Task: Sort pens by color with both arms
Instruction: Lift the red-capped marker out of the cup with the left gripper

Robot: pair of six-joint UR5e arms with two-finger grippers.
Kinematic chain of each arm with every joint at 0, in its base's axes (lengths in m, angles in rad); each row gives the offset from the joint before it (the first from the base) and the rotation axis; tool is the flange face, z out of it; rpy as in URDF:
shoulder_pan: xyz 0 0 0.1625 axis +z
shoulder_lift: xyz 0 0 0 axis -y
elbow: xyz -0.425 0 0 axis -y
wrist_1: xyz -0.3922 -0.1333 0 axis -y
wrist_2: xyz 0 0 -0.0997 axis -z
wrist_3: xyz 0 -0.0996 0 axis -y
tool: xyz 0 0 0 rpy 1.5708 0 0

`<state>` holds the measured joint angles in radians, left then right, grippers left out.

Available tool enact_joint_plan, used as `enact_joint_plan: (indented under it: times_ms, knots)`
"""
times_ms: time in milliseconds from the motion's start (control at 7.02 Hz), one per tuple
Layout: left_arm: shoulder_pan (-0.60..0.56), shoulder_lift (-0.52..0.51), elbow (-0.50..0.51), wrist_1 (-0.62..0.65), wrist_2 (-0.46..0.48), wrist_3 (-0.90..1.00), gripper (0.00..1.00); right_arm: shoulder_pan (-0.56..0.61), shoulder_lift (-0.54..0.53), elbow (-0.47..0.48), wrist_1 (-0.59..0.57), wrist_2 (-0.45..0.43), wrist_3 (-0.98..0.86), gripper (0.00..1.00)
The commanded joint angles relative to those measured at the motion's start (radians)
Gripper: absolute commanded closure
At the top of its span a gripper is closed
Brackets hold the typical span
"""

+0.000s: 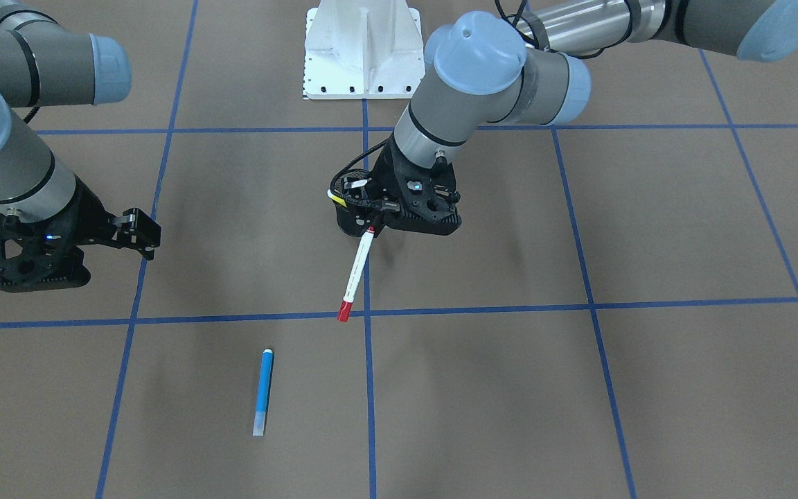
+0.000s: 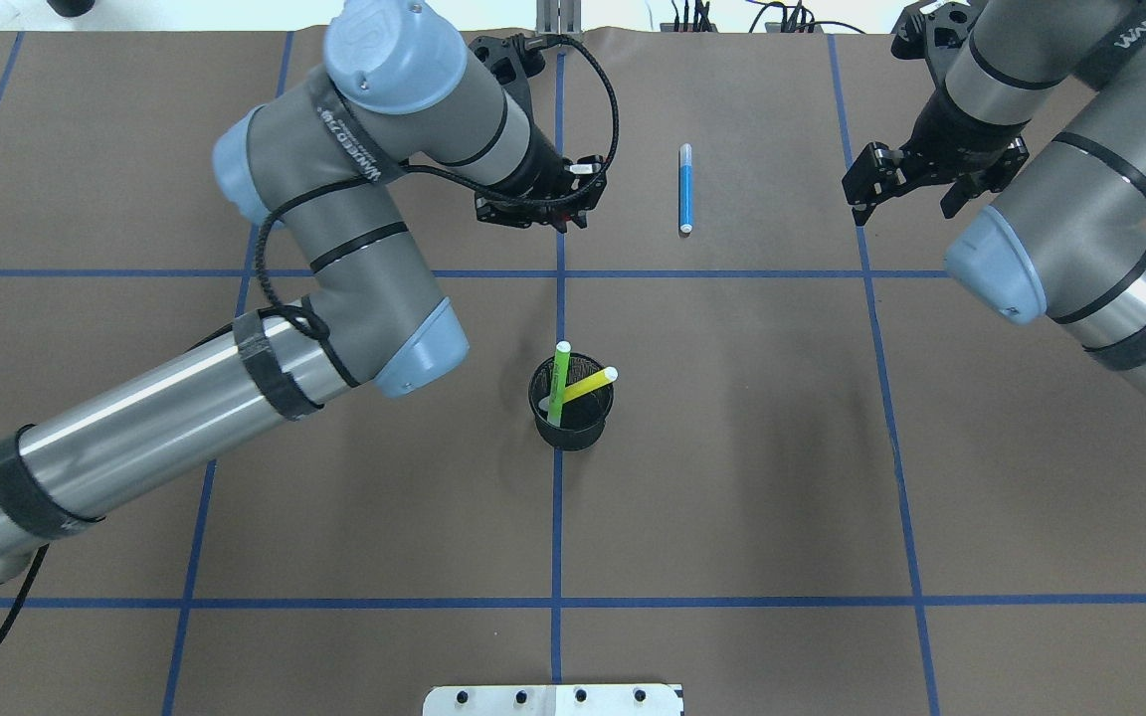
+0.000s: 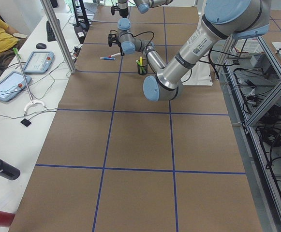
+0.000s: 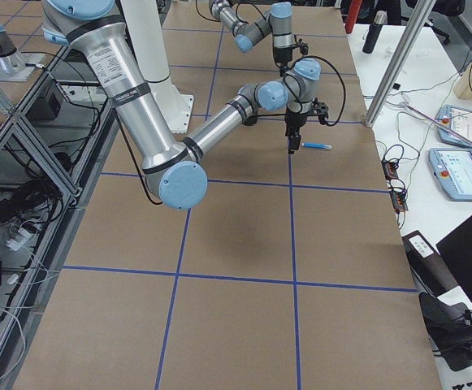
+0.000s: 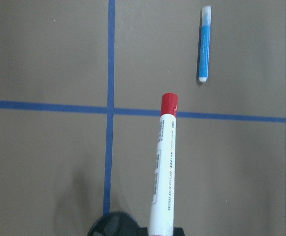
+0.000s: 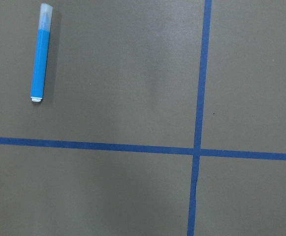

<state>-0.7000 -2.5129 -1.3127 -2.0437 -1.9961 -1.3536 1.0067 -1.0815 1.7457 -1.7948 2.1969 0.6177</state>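
Pinched at its upper end by the left gripper [image 1: 371,227], the white-barrelled pen with red ends [image 5: 165,167] hangs tilted over the brown table [image 2: 732,477], which carries a blue tape grid. The blue pen [image 1: 264,391] lies flat toward the edge far from the robot, and the right gripper [image 1: 144,237] is spread and empty. The overhead and left views clearly show the black mesh cup [image 2: 573,408] at the table's centre, holding the light green pen [image 2: 559,383] and yellow pen [image 2: 588,385]. The front-facing view largely hides the cup behind the left gripper, and the side views add a white bench [image 3: 14,125] beside that far edge.
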Motion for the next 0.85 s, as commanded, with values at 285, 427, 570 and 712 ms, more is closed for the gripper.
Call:
enact_joint_plan:
  times_ms: [285,427,570,712]
  knots:
    - [0.019,-0.234,0.477,-0.240,0.187,-0.021,0.88,0.036,-0.046,0.000,0.000,0.039,-0.078,0.01]
    - [0.039,-0.248,0.542,-0.297,0.233,-0.019,0.87,0.036,-0.047,0.000,0.000,0.040,-0.076,0.01]
    - [0.063,-0.291,0.611,-0.311,0.284,-0.019,0.83,0.036,-0.052,0.000,0.002,0.040,-0.076,0.01]
    - [0.077,-0.297,0.618,-0.311,0.304,-0.021,0.78,0.035,-0.054,-0.002,0.002,0.038,-0.076,0.01]
